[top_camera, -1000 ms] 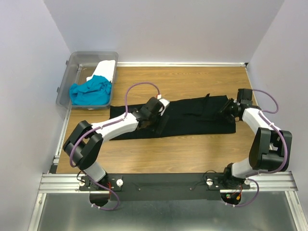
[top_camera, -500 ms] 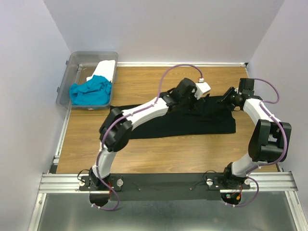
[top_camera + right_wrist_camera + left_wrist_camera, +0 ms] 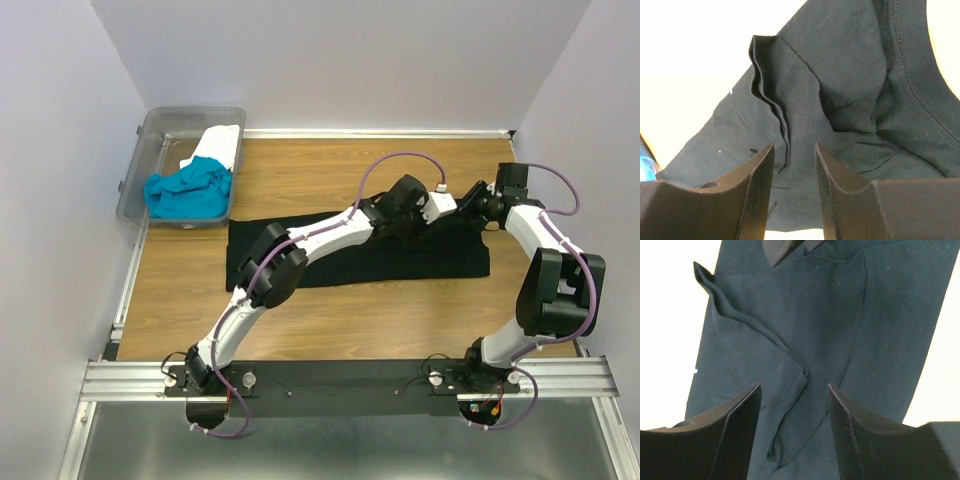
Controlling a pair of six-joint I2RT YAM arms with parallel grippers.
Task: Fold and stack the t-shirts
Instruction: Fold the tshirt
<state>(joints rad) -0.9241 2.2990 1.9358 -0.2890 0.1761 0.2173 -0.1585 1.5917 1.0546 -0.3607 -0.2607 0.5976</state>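
Observation:
The black t-shirt (image 3: 420, 255) lies on the wooden table as a long folded band. My left arm reaches across it, and the left gripper (image 3: 447, 207) hangs over the shirt's far right part. In the left wrist view the left gripper (image 3: 794, 386) is open above a raised crease in the black cloth (image 3: 815, 330). My right gripper (image 3: 474, 206) is at the shirt's far right corner, close to the left one. In the right wrist view the right gripper (image 3: 794, 145) is open over a pleated sleeve fold (image 3: 771, 95). The turquoise t-shirt (image 3: 188, 190) and the white t-shirt (image 3: 222, 145) lie in the bin.
A clear plastic bin (image 3: 160, 125) stands at the table's far left corner. Walls close in the table at the back and on both sides. Bare wood (image 3: 330, 170) shows behind the shirt and in front of it.
My left arm has swung from the shirt's left-middle to its right end, and its jaws have narrowed. The right gripper shifted slightly toward the back edge of the shirt.

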